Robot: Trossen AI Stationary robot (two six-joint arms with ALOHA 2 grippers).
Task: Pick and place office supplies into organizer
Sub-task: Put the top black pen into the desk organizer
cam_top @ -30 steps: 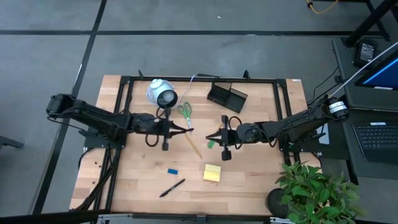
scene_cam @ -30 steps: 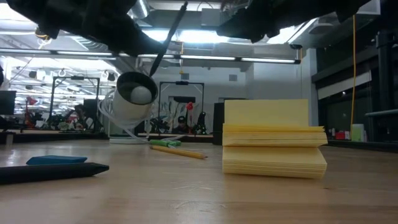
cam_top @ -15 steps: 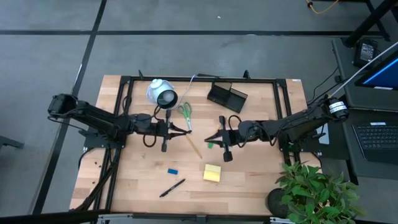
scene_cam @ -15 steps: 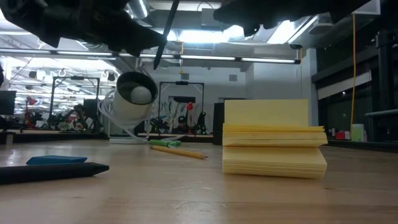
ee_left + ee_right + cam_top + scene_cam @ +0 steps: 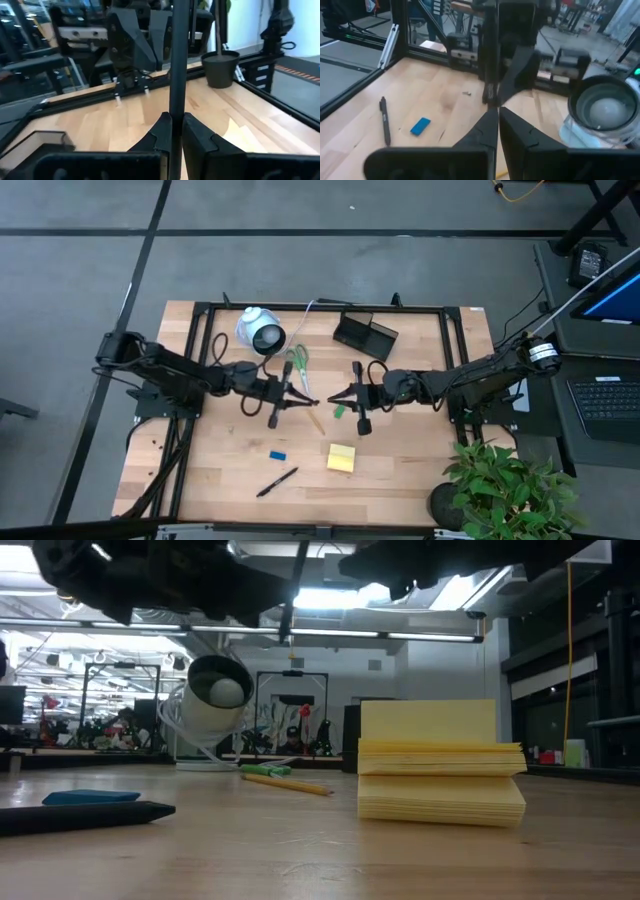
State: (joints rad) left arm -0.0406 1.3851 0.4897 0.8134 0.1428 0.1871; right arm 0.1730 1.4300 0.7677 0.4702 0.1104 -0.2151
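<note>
Pinching a black pen (image 5: 178,65) between its fingers, the left pincer (image 5: 303,397) hangs above the middle of the table (image 5: 400,460) in the high view; in the left wrist view the pen stands upright through the pressed fingers, and in the low view its dark shaft (image 5: 293,585) slants down from the arm at the top of the frame. Facing it from the right, the right pincer (image 5: 337,398) has its fingers pressed together on nothing, its tips just beside the left pincer's.

Below the two pincers in the high view lies a wooden pencil (image 5: 312,418), slanting, with a small green bit (image 5: 339,412) near it. Green-handled scissors (image 5: 297,364) lie just above the left pincer, toward the upper middle. The white round device (image 5: 261,330) sits in the upper left of the table, and the black organizer (image 5: 364,334) rests near the upper edge, right of centre, well apart from both pincers.

Toward the lower part of the frame lie the blue eraser (image 5: 277,454), the yellow sticky-note pad (image 5: 341,458) to its right, and a second black pen (image 5: 276,482) near the lower edge. In the low view the pad (image 5: 440,762) stands large at right, the eraser (image 5: 90,798) and second pen (image 5: 85,817) at lower left.
</note>
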